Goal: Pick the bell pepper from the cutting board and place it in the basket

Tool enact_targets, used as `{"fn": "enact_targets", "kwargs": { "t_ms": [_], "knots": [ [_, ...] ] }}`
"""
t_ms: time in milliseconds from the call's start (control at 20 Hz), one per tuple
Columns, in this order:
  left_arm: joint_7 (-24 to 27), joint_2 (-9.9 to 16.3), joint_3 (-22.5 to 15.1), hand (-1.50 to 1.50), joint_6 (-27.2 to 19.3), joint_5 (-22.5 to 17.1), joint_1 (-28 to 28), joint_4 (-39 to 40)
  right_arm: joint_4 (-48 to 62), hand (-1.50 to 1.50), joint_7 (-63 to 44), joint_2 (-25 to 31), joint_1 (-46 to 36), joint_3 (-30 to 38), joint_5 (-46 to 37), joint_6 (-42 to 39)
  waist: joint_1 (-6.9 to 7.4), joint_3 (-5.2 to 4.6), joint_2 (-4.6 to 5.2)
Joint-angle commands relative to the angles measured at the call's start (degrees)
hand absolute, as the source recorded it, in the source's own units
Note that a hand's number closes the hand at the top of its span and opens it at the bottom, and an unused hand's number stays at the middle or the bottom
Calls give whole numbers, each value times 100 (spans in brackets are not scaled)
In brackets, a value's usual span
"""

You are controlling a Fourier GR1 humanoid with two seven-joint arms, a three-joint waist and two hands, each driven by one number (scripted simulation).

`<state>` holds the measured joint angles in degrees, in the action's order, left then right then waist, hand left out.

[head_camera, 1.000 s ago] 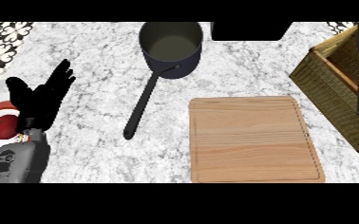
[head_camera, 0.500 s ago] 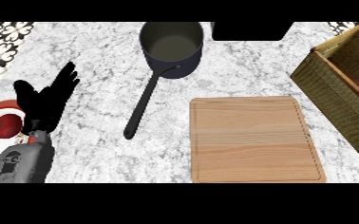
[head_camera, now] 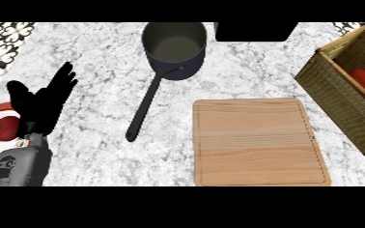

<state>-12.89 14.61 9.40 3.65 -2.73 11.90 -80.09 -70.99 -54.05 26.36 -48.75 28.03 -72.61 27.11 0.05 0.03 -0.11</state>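
The wooden cutting board [head_camera: 260, 142] lies at the lower right of the marble counter with nothing on it. A wicker basket [head_camera: 329, 84] stands at the right edge, cut off by the frame. Inside it a patch of red [head_camera: 357, 76] shows, which looks like the bell pepper. My left hand [head_camera: 41, 104] is at the far left, open with its fingers pointing up, resting and holding nothing. My right hand does not show.
A dark saucepan [head_camera: 174, 48] stands at the back centre, its long handle [head_camera: 146, 108] reaching toward the front left. A black box [head_camera: 255, 31] sits at the back edge. A red object [head_camera: 6, 127] lies partly hidden behind my left hand.
My left hand has only swayed slightly and stays in the same place. A red patch now shows inside the basket, where none showed before.
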Motion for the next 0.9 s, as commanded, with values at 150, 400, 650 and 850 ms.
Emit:
{"fn": "enact_targets", "kwargs": {
  "t_ms": [150, 400, 650, 850],
  "knots": [
    [142, 93, 192, 0, 30, -55, -109, 193, -1534, -150, -350, 87, 410, 748, 451, 502, -175, -5, -39],
    [125, -34, 89, 0, 24, -52, -362, -173, -3479, -150, -557, -220, 1705, 1149, 1208, -435, -181, -4, -53],
    [10, 202, 293, 0, 164, -173, -297, 4, -5091, -150, -738, -338, 2853, 1552, 2337, -1732, -275, -5, -73],
    [-74, 252, 373, 0, 44, -148, -141, -33, -6158, -150, -594, -690, 3924, 2201, 3502, -2221, -330, 2, -79]
  ]
}}
